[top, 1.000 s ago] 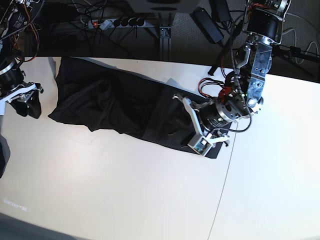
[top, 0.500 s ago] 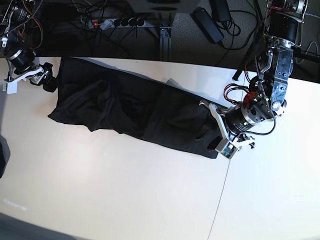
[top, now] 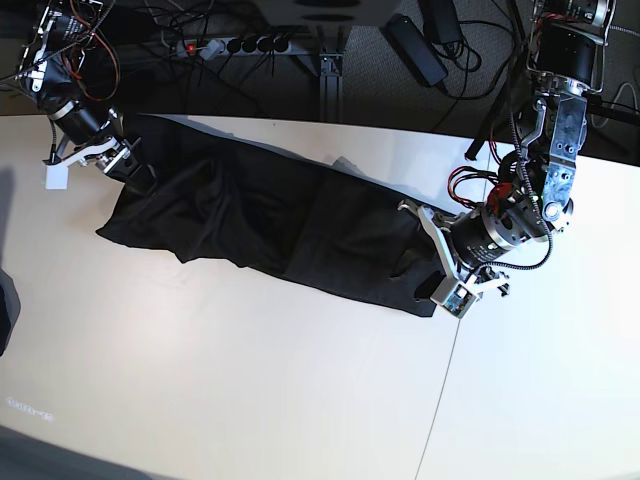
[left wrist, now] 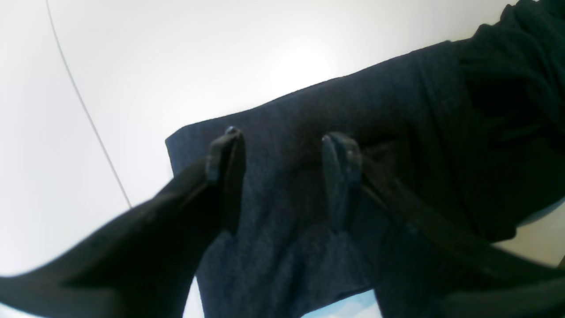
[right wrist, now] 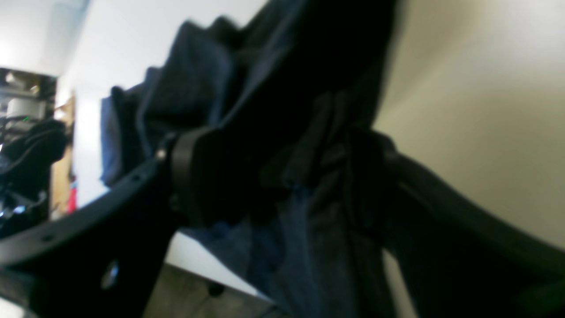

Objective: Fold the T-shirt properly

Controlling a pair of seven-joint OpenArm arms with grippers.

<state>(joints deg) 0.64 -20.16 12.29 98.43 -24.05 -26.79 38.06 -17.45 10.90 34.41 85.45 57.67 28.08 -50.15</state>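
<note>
While the left gripper (left wrist: 282, 176) hangs over the near corner of the T-shirt (top: 270, 215), its jaws stand apart with cloth showing between the fingertips (left wrist: 340, 150) and nothing pinched; the hem lies flat just under them, and bare table (top: 250, 380) lies just beyond that edge; at the far end, the right gripper (right wrist: 273, 176) sits in bunched fabric at the other corner, folds heaped between and around its fingers, but the blur leaves it impossible to tell whether it grips or merely straddles the cloth; judged from how the shirt lies, it is already doubled lengthwise into a long dark band, rumpled in the middle, so a cross fold and some smoothing seem left; the band's long axis runs from one gripper to the other, slanting across the table, and no print is visible.
</note>
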